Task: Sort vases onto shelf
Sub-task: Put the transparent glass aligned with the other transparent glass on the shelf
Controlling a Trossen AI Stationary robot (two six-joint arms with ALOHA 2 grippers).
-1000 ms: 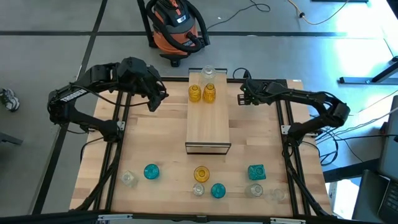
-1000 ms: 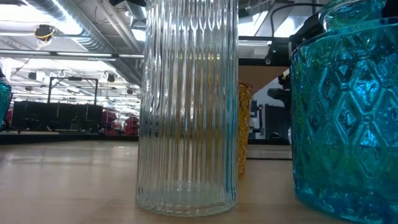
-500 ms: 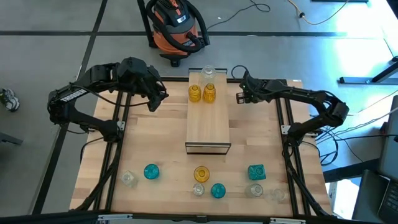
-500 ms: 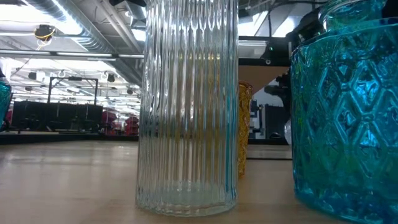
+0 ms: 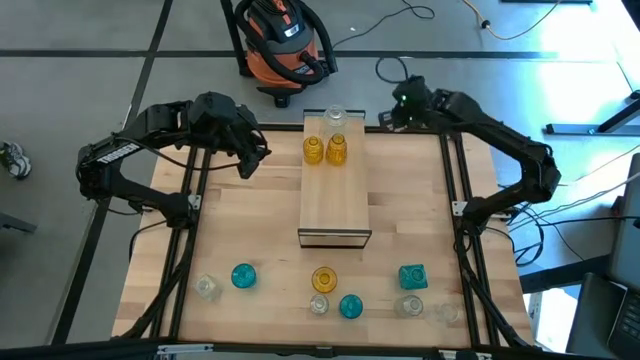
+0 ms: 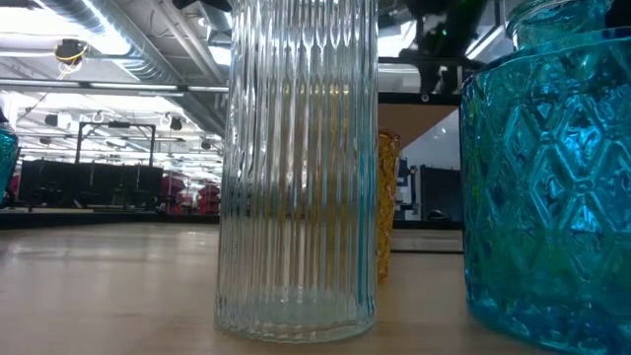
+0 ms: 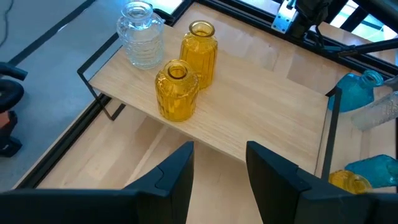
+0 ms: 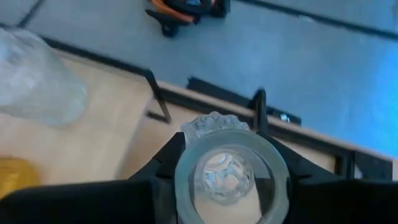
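Gripping clear vase point(image 8: 227, 171), right gripper point(image 5: 398, 108) at shelf's point(image 5: 335, 190) 1 o'clock, left gripper point(image 7: 217, 171) unclenched w/ nothing, amber vases point(image 5: 325, 150) nearby.

From my feed the worktop point(image 5: 250, 230) is pale wood planks inside a black frame, standing on a grey concrete floor point(image 5: 80, 40) crossed by dark seams. An orange and black shop vacuum point(image 5: 283, 45) sits on the floor just beyond the worktop's far edge, with cables point(image 5: 430, 15) trailing near it. Level across the worktop, I see a big hall with rows of ceiling lights point(image 6: 108, 128) and silver ducts point(image 6: 99, 30) overhead.
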